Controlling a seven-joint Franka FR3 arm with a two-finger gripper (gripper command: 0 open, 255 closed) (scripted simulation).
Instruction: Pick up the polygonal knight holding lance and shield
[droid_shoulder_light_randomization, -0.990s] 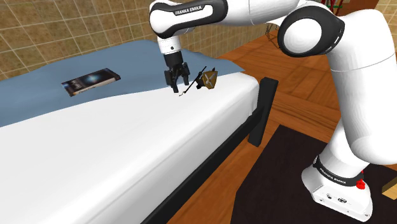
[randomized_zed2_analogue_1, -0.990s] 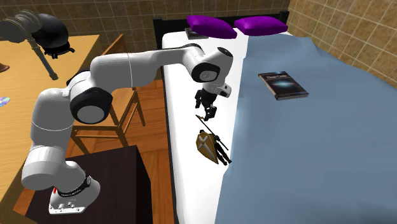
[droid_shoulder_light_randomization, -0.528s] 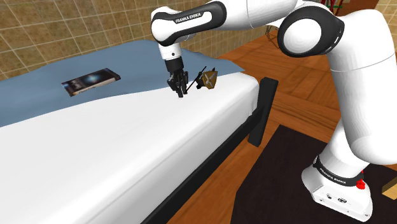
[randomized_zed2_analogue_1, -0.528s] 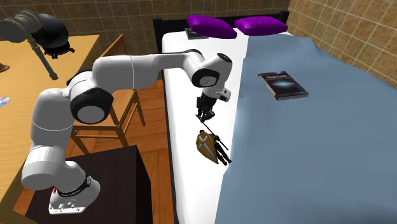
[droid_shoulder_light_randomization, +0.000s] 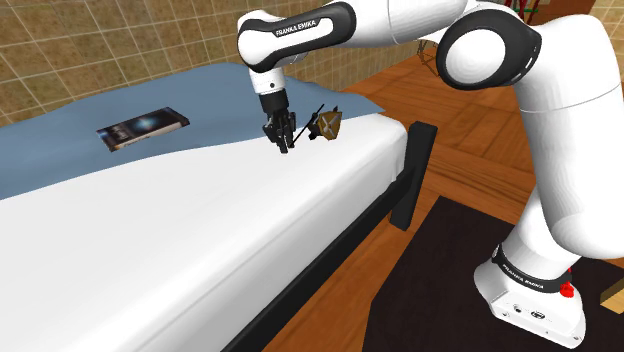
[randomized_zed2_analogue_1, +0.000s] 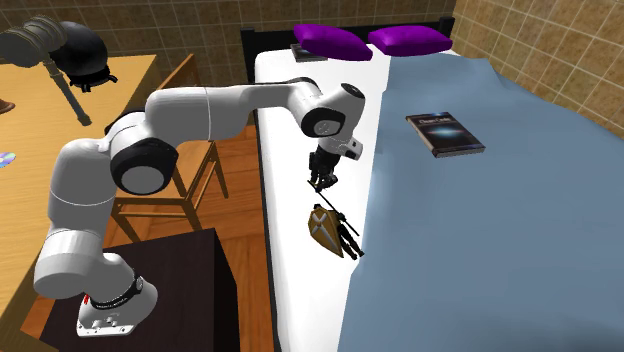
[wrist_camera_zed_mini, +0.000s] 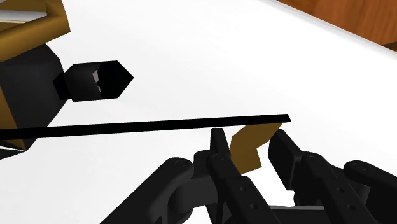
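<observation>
Claw (droid_shoulder_light_randomization: 281, 137) is low over the bed (droid_shoulder_light_randomization: 200, 250), pointing down at the white sheet, just beside the knight (droid_shoulder_light_randomization: 328, 124) on the shoulder view's left. Knight is a dark brown/tan polygonal fig. lying on the sheet near the bed's edge, right by the border w/ the blue blanket (droid_shoulder_light_randomization: 90, 160). Its thin black lance (droid_shoulder_light_randomization: 303, 127) runs from the fig. down toward the claw's tips.

2nd ext. view: claw (randomized_zed2_analogue_1: 322, 181) hangs just above the lance end, on the pillow side of the knight (randomized_zed2_analogue_1: 328, 231). The shield faces the bed's edge and the lance (randomized_zed2_analogue_1: 338, 222) lies across the fig.

Wrist view: claw (wrist_camera_zed_mini: 249, 136) is open, w/ its fingers (wrist_camera_zed_mini: 219, 144) apart on either side of a small tan piece (wrist_camera_zed_mini: 248, 153) just under the lance (wrist_camera_zed_mini: 159, 126) tip. Can't tell for sure what part of the knight (wrist_camera_zed_mini: 25, 63) that piece is. The body sits well off toward the other end of the lance.

Elsewhere: dark book (randomized_zed2_analogue_1: 445, 133) on the blanket (randomized_zed2_analogue_1: 480, 220), well apart from the fig. 2 purple pillows (randomized_zed2_analogue_1: 333, 40) at the far end, wooden chair (randomized_zed2_analogue_1: 190, 160) beside the bed, black bed post (droid_shoulder_light_randomization: 412, 175) nr the robot's side
</observation>
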